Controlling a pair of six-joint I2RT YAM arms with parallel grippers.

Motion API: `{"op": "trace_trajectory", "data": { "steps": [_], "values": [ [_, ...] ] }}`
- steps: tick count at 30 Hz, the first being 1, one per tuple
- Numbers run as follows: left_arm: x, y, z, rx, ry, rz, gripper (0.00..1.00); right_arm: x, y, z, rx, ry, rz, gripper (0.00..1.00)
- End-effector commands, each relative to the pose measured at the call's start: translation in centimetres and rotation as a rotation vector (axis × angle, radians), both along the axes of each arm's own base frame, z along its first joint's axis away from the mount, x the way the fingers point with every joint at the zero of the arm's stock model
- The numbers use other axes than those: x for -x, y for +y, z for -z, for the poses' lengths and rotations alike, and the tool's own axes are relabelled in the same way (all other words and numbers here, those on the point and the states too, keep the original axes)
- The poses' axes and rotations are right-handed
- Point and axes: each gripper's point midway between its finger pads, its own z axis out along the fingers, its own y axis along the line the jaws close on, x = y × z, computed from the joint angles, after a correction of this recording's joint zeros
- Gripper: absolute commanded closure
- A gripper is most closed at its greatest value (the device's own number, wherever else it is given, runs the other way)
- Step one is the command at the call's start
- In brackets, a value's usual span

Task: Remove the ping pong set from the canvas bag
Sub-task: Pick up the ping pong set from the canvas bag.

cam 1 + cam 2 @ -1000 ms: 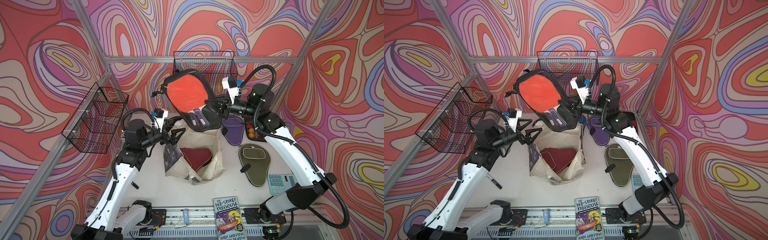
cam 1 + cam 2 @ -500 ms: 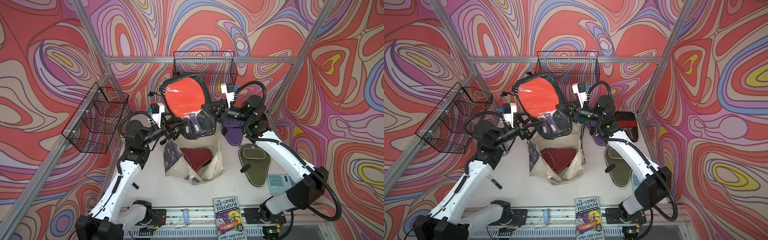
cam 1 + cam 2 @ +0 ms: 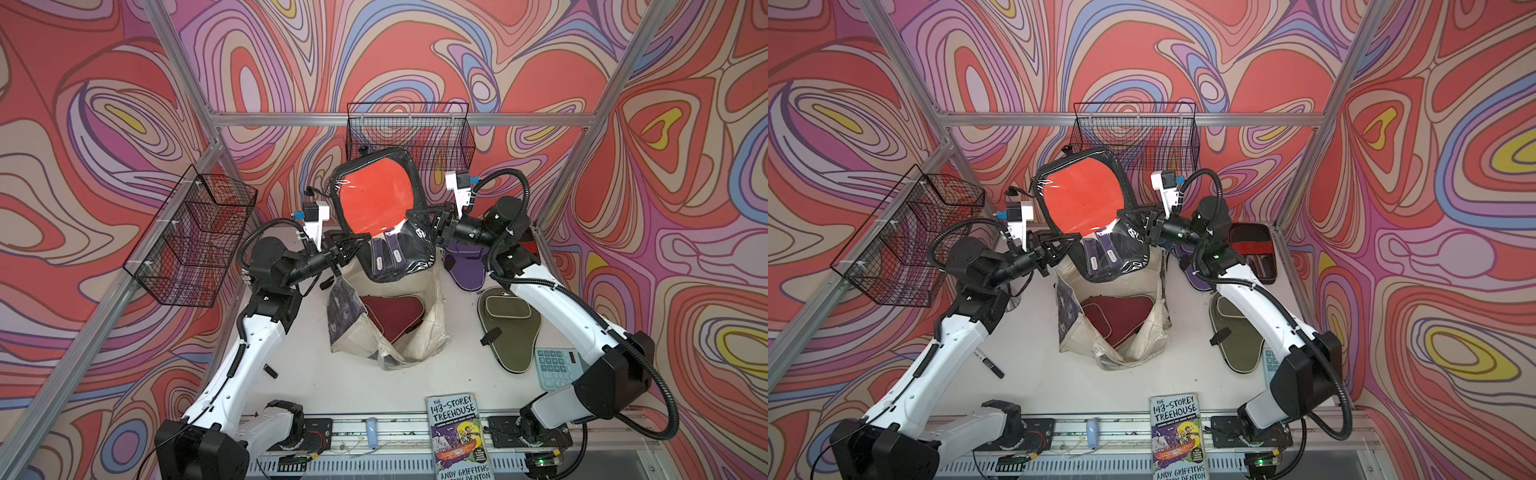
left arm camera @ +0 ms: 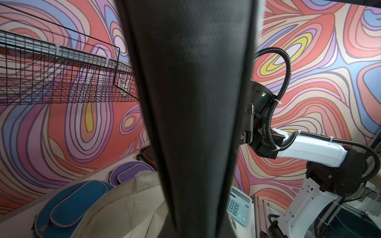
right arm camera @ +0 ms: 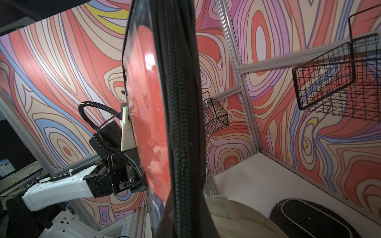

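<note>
A black-edged case (image 3: 376, 199) with a red paddle behind its clear window hangs upright above the cream canvas bag (image 3: 432, 328). My right gripper (image 3: 424, 220) is shut on its right edge and my left gripper (image 3: 353, 245) is shut on its lower left edge. The case's black edge (image 4: 195, 103) fills the left wrist view, and its zip edge (image 5: 179, 123) fills the right wrist view. A maroon cover (image 3: 395, 311) lies inside the bag. On the table lie the olive cover (image 3: 509, 328), purple cover (image 3: 469, 266), blue cover (image 4: 70, 204), black cover (image 5: 313, 218) and another red-paddle case (image 3: 1252, 249).
Black wire baskets hang on the left wall (image 3: 195, 237) and the back wall (image 3: 409, 133), close behind the raised case. A pale blue calculator (image 3: 555, 365) lies by the right arm. A paperback book (image 3: 457, 436) sits at the front edge, and a marker (image 3: 990, 368) lies by the left arm.
My left gripper rose toward the case, reached its left edge and shut on it. My right arm drew in and brought the case more upright over the bag.
</note>
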Motion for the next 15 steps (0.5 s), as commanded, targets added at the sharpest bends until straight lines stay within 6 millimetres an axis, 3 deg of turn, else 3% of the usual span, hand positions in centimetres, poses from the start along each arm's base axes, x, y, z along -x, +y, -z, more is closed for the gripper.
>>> {"op": "trace_trajectory", "data": {
  "steps": [1,6,8,10,13,14,15],
  "values": [
    [0.4,1.2,-4.0,0.028,-0.127,-0.089,1.00,0.2,0.0,0.0,0.048,-0.029,0.062,1.00],
    [0.6,1.7,-4.2,-0.029,-0.115,-0.145,1.00,0.3,-0.1,0.4,0.088,-0.047,0.066,1.00],
    [0.7,1.9,-4.4,-0.050,-0.100,-0.158,1.00,0.2,0.0,0.9,0.128,-0.052,0.065,0.78],
    [0.8,2.1,-4.3,-0.079,-0.065,-0.175,1.00,0.1,0.0,1.3,0.185,-0.068,0.072,0.45],
    [1.0,2.8,-4.3,-0.141,-0.011,-0.222,1.00,-0.7,-0.6,1.9,0.296,-0.095,0.131,0.11],
    [1.3,3.1,-4.5,-0.162,-0.004,-0.241,1.00,-1.0,-0.8,2.2,0.336,-0.105,0.155,0.03],
    [1.6,3.6,-4.7,-0.188,0.001,-0.269,1.00,-1.4,-1.2,2.6,0.385,-0.114,0.182,0.02]
  ]
}}
